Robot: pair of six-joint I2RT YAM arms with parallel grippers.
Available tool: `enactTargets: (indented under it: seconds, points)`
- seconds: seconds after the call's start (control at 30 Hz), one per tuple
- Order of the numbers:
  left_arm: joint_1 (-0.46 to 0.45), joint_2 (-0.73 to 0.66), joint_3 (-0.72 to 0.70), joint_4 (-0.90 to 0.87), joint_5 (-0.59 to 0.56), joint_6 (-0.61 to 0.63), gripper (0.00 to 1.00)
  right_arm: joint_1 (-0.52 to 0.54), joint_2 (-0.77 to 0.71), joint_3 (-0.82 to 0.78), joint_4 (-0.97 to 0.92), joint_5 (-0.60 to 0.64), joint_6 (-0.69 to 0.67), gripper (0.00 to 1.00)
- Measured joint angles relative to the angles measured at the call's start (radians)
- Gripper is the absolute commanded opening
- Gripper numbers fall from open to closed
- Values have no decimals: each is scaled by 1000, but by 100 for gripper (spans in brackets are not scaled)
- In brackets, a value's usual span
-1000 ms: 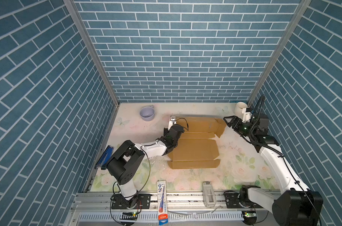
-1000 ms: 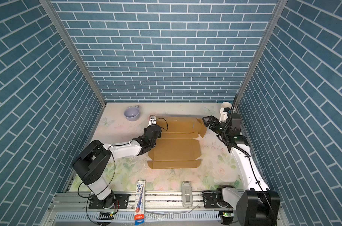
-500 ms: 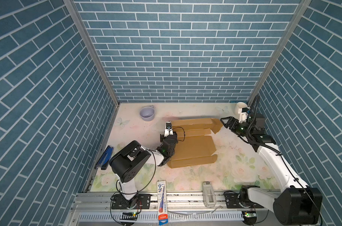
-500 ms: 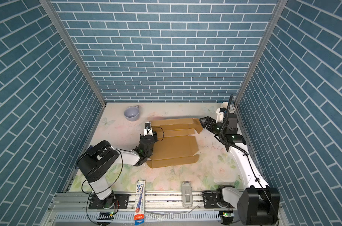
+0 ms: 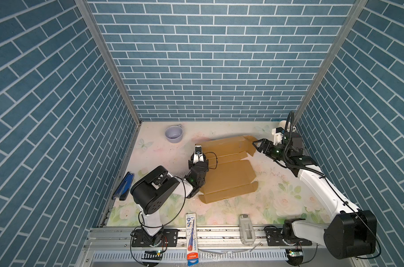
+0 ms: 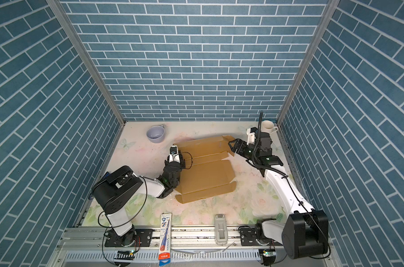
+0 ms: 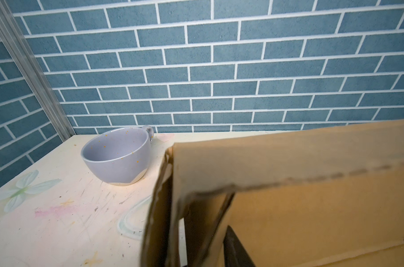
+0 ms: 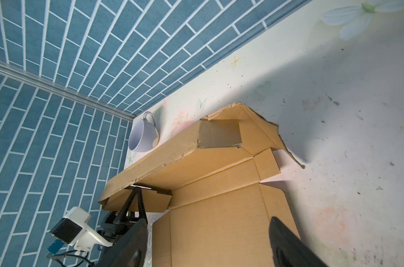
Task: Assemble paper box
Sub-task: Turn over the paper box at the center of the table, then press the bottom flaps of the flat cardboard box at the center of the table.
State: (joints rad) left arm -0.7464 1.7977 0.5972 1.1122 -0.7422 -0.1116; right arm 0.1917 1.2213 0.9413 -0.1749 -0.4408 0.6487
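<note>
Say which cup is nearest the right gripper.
The cream mug in the far right corner, behind the right gripper; the lavender cup sits by the far left corner.

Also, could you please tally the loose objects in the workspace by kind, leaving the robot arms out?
Paper box: 1
Cups: 2 (lavender cup, white mug)
Blue object: 1
Printed carton: 1
Grey device: 1
Total: 6
</note>
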Motion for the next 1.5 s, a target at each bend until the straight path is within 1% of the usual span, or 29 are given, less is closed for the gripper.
enactTargets:
  seconds: [0.17, 0.43, 0.63, 0.8, 1.0, 1.13, 1.3, 1.5]
  points:
    - [0, 0, -5, 2, 4, -6, 41, 4, 0, 0, 4, 1, 0, 81]
    - [1, 0, -5, -9, 7, -21, 39, 27, 7, 10, 8, 1, 1, 81]
    - [2, 0, -5, -58, 26, -52, 37, 71, 62, 51, 22, 10, 24, 82]
    - [2, 0, -5, -70, 33, -72, 36, 133, 130, 60, 63, 71, 121, 82]
    - [2, 8, -5, -74, 42, -82, 35, 192, 153, 55, 211, 161, 280, 83]
    - [2, 19, -5, -75, 47, -82, 36, 209, 201, 55, 285, 197, 378, 82]
    - [2, 26, -5, -74, 48, -82, 35, 230, 264, 55, 323, 235, 481, 82]
    - [2, 30, -5, -75, 48, -82, 35, 251, 296, 54, 396, 259, 561, 81]
